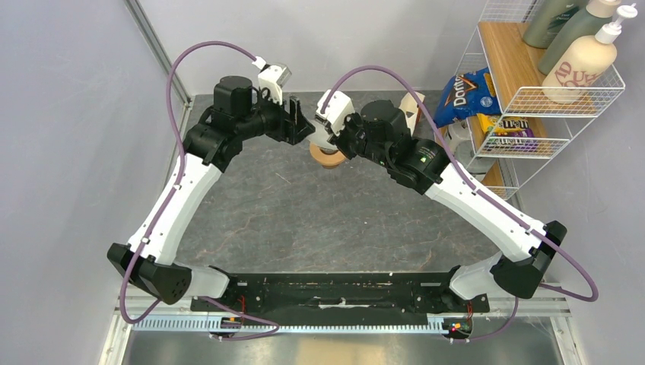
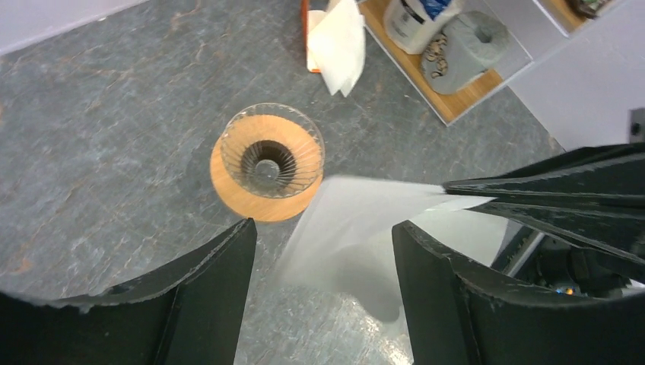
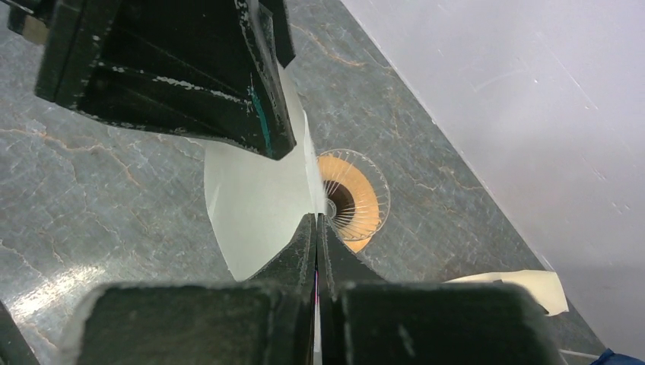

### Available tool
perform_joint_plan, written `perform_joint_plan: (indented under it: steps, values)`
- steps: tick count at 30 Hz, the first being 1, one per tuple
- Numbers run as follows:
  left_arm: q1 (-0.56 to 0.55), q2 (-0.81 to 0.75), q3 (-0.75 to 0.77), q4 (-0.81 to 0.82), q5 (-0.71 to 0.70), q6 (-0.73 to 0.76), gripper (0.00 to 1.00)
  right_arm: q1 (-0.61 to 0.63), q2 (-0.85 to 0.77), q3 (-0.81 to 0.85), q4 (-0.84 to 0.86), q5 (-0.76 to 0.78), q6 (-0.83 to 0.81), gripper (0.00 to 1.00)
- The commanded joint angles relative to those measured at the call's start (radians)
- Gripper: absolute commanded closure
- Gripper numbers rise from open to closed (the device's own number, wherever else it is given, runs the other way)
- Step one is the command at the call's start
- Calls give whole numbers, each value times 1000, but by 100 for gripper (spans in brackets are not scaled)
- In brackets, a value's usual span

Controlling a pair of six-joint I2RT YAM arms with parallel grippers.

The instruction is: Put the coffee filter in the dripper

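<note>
Right end effector (image 3: 316, 222), angled down, tight on coffee filter (image 3: 251, 199) (just beside dripper (image 3: 359, 199))

1. The left arm (image 1: 179, 194) and right arm (image 1: 487, 209) have white tapered links joined by chunky black joint housings.
2. A purple cable (image 1: 173, 84) runs along each arm.
3. A white camera block (image 1: 274, 78) sits at each wrist.
4. The left pincer (image 2: 325, 226) and right pincer (image 3: 316, 228) have matt black fingers, scuffed pale at the edges.
5. A small green light (image 1: 423, 161) shows on the right arm's black wrist.
</note>
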Motion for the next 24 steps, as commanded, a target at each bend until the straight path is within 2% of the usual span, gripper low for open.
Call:
perform_joint_plan:
  steps: [1, 9, 17, 24]
  values:
    - [-1, 5, 59, -7, 117, 85, 26, 1, -25, 35, -6, -46, -5, 100]
    - [-11, 37, 78, -55, 139, 103, 42, 1, -5, 66, -11, -35, 0, 100]
    - [-14, 17, 28, -44, 87, 62, 39, 1, -16, 52, 36, -8, 8, 100]
    - [-20, 22, 24, -13, 95, 18, 47, 1, -8, 52, 49, -4, 20, 100]
